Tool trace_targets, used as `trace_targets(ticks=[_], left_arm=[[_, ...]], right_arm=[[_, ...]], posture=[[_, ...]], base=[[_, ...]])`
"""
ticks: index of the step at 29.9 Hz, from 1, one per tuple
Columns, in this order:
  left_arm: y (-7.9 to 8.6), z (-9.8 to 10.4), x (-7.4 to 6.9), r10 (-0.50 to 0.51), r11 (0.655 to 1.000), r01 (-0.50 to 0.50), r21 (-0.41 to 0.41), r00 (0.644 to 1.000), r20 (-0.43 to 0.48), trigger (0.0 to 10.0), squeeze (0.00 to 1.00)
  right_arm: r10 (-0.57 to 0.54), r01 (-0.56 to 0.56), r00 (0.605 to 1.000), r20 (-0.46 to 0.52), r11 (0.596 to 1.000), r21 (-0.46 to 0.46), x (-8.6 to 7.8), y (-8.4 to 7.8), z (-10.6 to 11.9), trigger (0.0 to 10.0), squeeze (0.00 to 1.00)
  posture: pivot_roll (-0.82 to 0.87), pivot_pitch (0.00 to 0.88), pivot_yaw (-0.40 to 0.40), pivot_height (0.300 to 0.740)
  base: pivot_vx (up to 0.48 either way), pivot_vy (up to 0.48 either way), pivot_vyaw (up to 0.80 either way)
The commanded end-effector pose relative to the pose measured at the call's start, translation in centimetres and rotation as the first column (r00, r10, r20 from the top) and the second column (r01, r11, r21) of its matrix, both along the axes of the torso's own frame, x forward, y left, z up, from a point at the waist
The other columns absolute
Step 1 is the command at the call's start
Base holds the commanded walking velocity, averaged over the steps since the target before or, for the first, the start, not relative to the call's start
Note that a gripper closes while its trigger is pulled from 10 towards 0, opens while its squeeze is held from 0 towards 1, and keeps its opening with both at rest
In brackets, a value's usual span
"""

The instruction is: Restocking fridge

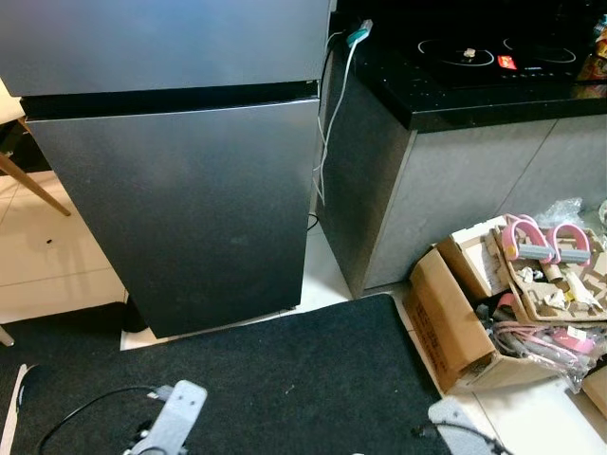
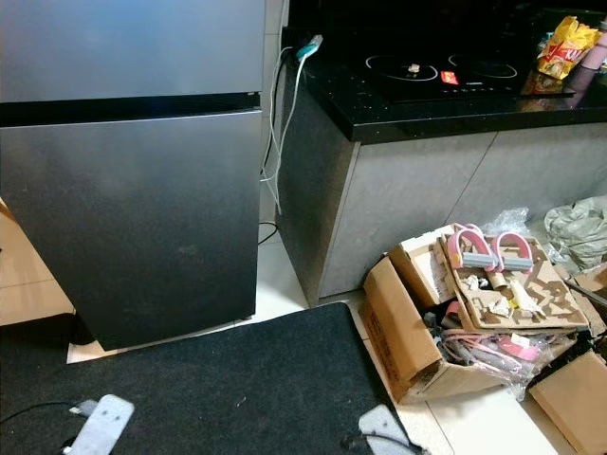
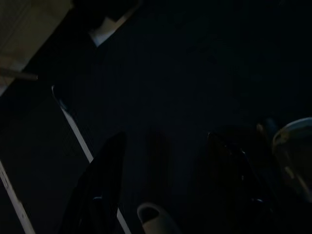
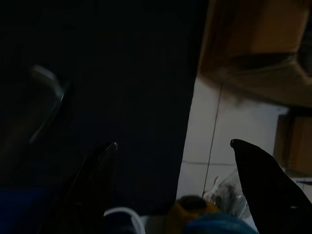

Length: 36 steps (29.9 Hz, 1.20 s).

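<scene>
Dark grey two-door fridge (image 1: 175,180) standing shut at upper left, both hands hanging wide apart, gripping nothing

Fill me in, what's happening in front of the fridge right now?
Nothing is being handled yet. The robot stands on the black mat facing the fridge, whose doors are both shut. Both arms hang low; the left gripper and right gripper have their fingers apart and hold nothing. A cardboard box of clutter sits on the floor to the right, below the counter.

Tiled floor (image 1: 57,256) carries shut fridge (image 1: 180,199); black mat (image 1: 275,379) before it; cardboard box (image 1: 465,322) beside mat.
</scene>
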<state>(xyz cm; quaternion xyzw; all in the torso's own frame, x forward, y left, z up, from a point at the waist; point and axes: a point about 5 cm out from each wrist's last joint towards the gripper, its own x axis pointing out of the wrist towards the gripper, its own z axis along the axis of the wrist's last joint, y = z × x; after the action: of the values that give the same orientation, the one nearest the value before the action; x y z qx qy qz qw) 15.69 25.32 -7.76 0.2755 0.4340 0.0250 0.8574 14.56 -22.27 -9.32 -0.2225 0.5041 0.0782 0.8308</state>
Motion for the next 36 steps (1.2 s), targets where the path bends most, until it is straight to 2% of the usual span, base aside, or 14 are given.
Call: trace_targets(ticks=[1,3,10,21,22,23,24,26,27,28,31,32,34,36], left_arm=[[-0.4,-0.1,0.1,0.017,1.0,-0.017,-0.017,1.0,0.005,10.0,0.0],[0.0,-0.2,-0.3,0.039,0.999,-0.039,-0.017,0.999,-0.008,10.0,0.0],[0.3,-0.5,-1.5,0.043,0.999,-0.044,-0.006,0.998,-0.038,10.0,0.0],[0.8,-0.1,-0.8,0.027,1.0,-0.027,0.006,0.999,-0.021,10.0,0.0],[1.0,0.0,-0.8,0.043,0.999,-0.043,0.004,0.999,-0.019,10.0,0.0],[1.3,0.0,-0.9,0.136,0.99,-0.136,-0.032,0.991,-0.011,10.0,0.0],[1.3,0.0,-0.9,0.136,0.99,-0.136,-0.032,0.991,-0.011,10.0,0.0],[1.6,-0.1,-1.1,0.26,0.961,-0.26,-0.097,0.966,-0.012,10.0,0.0],[1.6,-0.1,-1.1,0.26,0.961,-0.26,-0.097,0.966,-0.012,10.0,0.0],[1.9,-0.1,-1.3,0.292,0.949,-0.292,-0.116,0.956,-0.02,10.0,0.0],[2.1,0.0,-1.2,0.212,0.975,-0.213,-0.061,0.977,-0.026,10.0,0.0],[1.8,0.1,-1.0,0.051,0.998,-0.051,0.021,0.998,-0.043,10.0,0.0],[1.4,0.0,-0.9,-0.019,0.999,0.021,0.034,0.998,-0.061,10.0,0.0],[1.3,-0.1,-0.9,-0.025,0.999,0.027,0.032,0.998,-0.064,10.0,0.0]], right_arm=[[-0.014,0.013,1.0,0.003,0.998,0.058,-0.1,0.6,-0.1,10.0,0.0],[-0.005,0.006,1.0,-0.01,0.994,0.113,-0.7,1.4,-0.4,10.0,0.0],[-0.025,0.03,0.999,-0.043,0.993,0.114,-2.2,1.3,-0.9,10.0,0.0],[-0.039,0.045,0.997,-0.068,0.996,0.078,-2.6,0.7,-1.0,10.0,0.0],[-0.034,0.039,0.997,-0.069,0.996,0.079,-2.6,0.8,-1.0,10.0,0.0],[-0.044,0.05,0.997,-0.062,0.995,0.09,-2.6,0.9,-1.0,10.0,0.0],[-0.044,0.05,0.997,-0.062,0.995,0.09,-2.6,0.9,-1.0,10.0,0.0],[-0.073,0.079,0.996,-0.057,0.991,0.106,-2.5,1.0,-1.0,10.0,0.0],[-0.073,0.079,0.996,-0.057,0.991,0.106,-2.5,1.0,-1.0,10.0,0.0],[-0.151,0.158,0.987,-0.061,0.98,0.125,-2.5,0.8,-1.0,10.0,0.0],[-0.21,0.218,0.975,-0.068,0.967,0.133,-2.5,0.5,-1.0,10.0,0.0],[-0.183,0.191,0.981,-0.072,0.974,0.124,-2.3,0.5,-0.9,10.0,0.0],[-0.148,0.155,0.986,-0.076,0.982,0.108,-2.3,0.5,-0.9,10.0,0.0],[-0.142,0.15,0.987,-0.076,0.983,0.104,-2.3,0.4,-0.9,10.0,0.0]], posture=[[0.02,0.0,-0.069,0.706],[0.0,0.0,-0.062,0.706],[0.0,0.0,-0.061,0.706],[0.01,0.0,-0.047,0.706],[0.0,0.0,-0.055,0.706],[0.01,0.0,-0.054,0.706],[0.01,0.0,-0.054,0.706],[0.01,0.0,-0.053,0.706],[0.01,0.0,-0.053,0.706],[0.01,0.0,-0.047,0.706],[0.01,0.0,-0.045,0.706],[0.01,0.0,-0.043,0.706],[0.01,0.0,-0.042,0.706],[0.0,0.0,-0.042,0.706]], base=[[0.0,0.0,0.0],[0.0,0.0,0.0],[0.0,0.0,0.0],[0.0,0.0,0.0],[0.0,0.0,0.0],[0.0,0.0,0.0],[0.0,0.0,0.0],[0.0,0.0,0.0],[0.0,0.0,0.0],[0.0,0.0,0.0],[0.0,0.0,0.0],[0.0,0.0,0.0],[0.0,0.0,0.0],[0.0,0.0,0.0]])
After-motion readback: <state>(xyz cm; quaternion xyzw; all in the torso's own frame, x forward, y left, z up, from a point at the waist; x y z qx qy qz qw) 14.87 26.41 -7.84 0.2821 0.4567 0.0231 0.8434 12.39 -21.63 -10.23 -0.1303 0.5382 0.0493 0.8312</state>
